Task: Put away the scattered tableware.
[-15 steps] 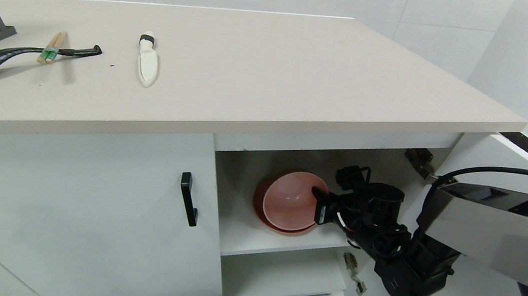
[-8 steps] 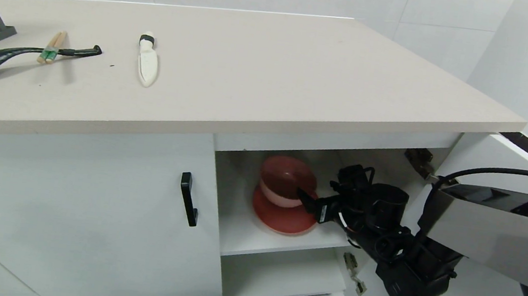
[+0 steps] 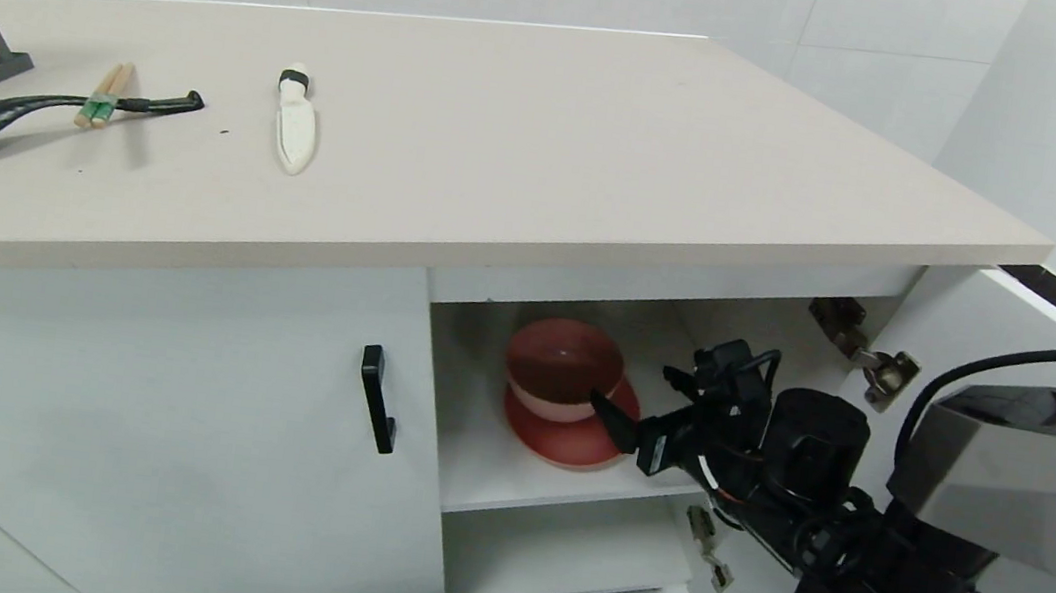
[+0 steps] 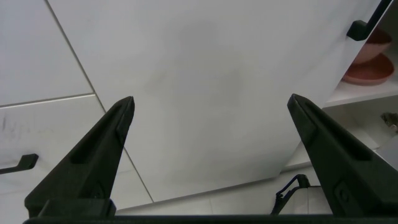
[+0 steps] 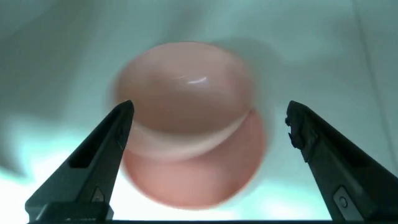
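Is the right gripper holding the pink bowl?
No, the right gripper stands open, and the pink bowl rests on the red plate.

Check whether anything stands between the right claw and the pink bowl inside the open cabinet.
Nothing visible does. The right claw is open and faces the pink bowl directly across a bare gap. The bowl sits on the red plate on the cabinet shelf, with nothing in front of it.

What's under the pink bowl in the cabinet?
A red plate, lying on the cabinet shelf. The bowl covers the plate's middle, so anything between them is hidden.
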Available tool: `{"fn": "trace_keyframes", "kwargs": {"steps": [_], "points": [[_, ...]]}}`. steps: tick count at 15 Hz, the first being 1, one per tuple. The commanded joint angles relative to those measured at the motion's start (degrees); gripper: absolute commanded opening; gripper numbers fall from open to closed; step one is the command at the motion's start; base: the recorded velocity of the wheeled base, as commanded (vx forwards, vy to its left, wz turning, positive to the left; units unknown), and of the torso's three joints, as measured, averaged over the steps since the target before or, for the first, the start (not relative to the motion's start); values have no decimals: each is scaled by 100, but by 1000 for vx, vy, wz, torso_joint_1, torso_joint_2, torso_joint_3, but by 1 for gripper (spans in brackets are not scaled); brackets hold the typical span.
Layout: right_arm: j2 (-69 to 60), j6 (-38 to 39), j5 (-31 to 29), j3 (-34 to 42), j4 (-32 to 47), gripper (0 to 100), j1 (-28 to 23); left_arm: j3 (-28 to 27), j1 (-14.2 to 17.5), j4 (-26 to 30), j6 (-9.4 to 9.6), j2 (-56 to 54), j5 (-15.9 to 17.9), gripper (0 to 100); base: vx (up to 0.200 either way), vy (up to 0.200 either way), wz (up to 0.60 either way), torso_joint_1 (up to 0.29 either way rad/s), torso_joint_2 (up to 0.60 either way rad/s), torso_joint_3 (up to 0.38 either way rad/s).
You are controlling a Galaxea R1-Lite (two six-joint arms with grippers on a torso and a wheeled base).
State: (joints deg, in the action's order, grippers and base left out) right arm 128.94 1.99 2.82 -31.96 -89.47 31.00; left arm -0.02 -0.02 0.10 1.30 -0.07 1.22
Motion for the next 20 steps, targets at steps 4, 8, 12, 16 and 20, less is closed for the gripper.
{"fn": "trace_keyframes", "kwargs": {"steps": [4, 8, 12, 16, 20], "points": [[-1758, -1315, 0, 1720, -53, 100, 266, 2, 2, -1, 1, 7, 1, 100, 0, 0, 0, 0, 0, 0], [-3217, -1376, 351, 3082, -53, 100, 310, 2, 2, -1, 1, 7, 1, 100, 0, 0, 0, 0, 0, 0], [-4070, -1473, 307, 3196, 377, 100, 319, 2, 2, -1, -34, 7, -8, 100, 0, 0, 0, 0, 0, 0], [-4623, -1508, 228, 3196, 790, 100, 301, 2, 2, -1, -16, 7, 10, 100, 0, 0, 0, 0, 0, 0], [-5406, -1499, -106, 3196, 1740, 100, 90, 2, 2, -1, -51, 7, 1, 100, -100, 0, 0, 2, 1, 2]]}}
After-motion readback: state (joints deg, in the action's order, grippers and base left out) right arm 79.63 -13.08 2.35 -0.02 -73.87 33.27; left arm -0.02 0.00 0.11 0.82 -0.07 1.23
